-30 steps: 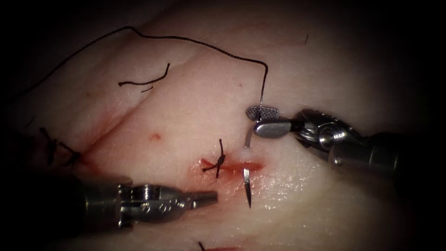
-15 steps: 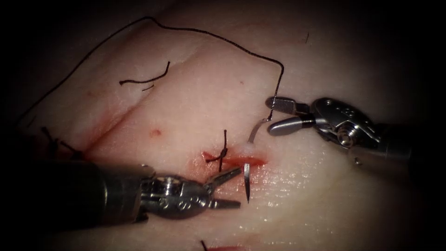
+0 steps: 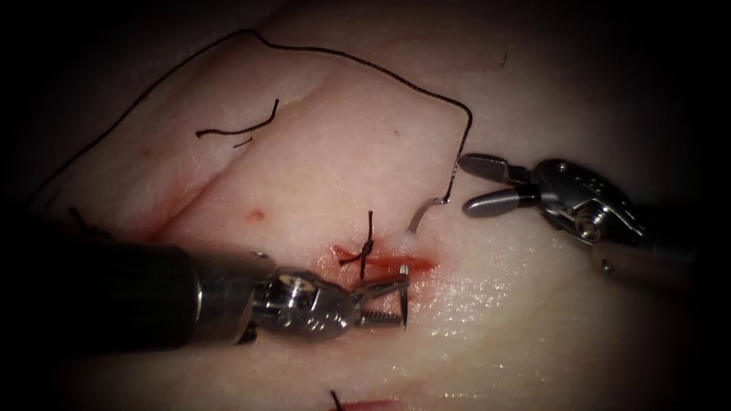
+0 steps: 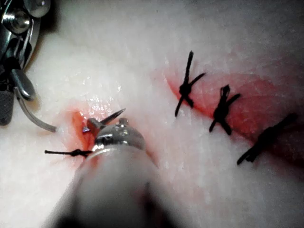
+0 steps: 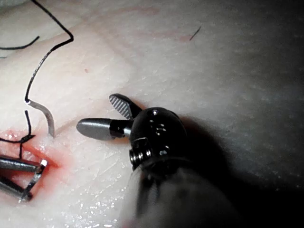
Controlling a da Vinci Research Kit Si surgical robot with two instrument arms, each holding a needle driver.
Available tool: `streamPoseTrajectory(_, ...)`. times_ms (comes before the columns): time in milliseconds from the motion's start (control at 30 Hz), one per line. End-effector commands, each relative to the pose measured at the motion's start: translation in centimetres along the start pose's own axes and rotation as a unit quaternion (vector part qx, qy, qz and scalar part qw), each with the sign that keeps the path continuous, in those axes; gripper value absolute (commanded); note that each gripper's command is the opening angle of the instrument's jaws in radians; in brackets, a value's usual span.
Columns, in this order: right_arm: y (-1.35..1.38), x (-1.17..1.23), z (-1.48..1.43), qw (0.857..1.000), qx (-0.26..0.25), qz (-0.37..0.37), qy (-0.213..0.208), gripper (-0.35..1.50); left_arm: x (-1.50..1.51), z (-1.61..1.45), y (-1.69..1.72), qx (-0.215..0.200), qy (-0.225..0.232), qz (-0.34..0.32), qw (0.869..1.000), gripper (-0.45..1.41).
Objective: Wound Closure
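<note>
The curved needle (image 3: pixel 416 219) is in the tissue (image 3: pixel 533 320) across the cut (image 3: pixel 384 263). Its tail stands up on the far side, and its tip (image 3: pixel 403 304) sticks out on the near side. The black thread (image 3: pixel 343 55) runs from the tail in a long arc to the upper left. My left tool (image 3: pixel 397 301) comes in from the left, open, with the needle tip between its jaws (image 5: pixel 14 166). My right tool (image 3: pixel 472 183) is open and holds nothing, just right of the needle's tail (image 5: pixel 45 116). One tied stitch (image 3: pixel 365 251) crosses the cut left of the needle.
A loose cut piece of thread (image 3: pixel 236 131) lies on the tissue at the upper left. Three tied stitches (image 4: pixel 221 109) sit along a second reddened line. Red fluid (image 3: pixel 346 270) stains the tissue around the cut.
The left tool has opened and moved right until its jaws straddle the needle tip. The right tool has drawn back to the right, away from the needle's tail. The thread's arc shifted slightly right.
</note>
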Motion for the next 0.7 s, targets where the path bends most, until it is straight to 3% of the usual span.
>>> streamPoseTrajectory(33,0.04,-0.04,0.09,1.000,0.001,-0.001,0.000,1.11,0.00,0.08,0.00,0.001,0.000,-0.001,1.000,0.46)
streamPoseTrajectory(167,0.02,-0.13,0.11,1.000,0.009,-0.006,0.007,1.11,0.02,0.16,-0.01,-0.003,-0.008,0.031,0.999,0.61)
streamPoseTrajectory(300,0.02,-0.18,0.11,1.000,0.012,-0.003,0.016,1.10,0.03,0.22,-0.02,-0.007,-0.015,0.055,0.998,0.59)
streamPoseTrajectory(433,0.03,-0.21,0.11,1.000,0.013,0.002,0.020,1.06,0.02,0.25,-0.06,-0.004,-0.021,0.059,0.998,0.39)
streamPoseTrajectory(500,0.03,-0.23,0.11,1.000,0.014,0.007,0.022,1.01,-0.04,0.23,-0.07,0.000,-0.029,0.060,0.998,-0.35)
streamPoseTrajectory(567,0.02,-0.24,0.11,1.000,0.014,0.009,0.023,1.00,-0.06,0.20,-0.07,0.001,-0.033,0.063,0.997,-0.45)
streamPoseTrajectory(700,0.00,-0.26,0.09,0.999,0.016,0.015,0.027,0.95,-0.06,0.12,-0.06,0.012,-0.023,0.029,0.999,-0.45)
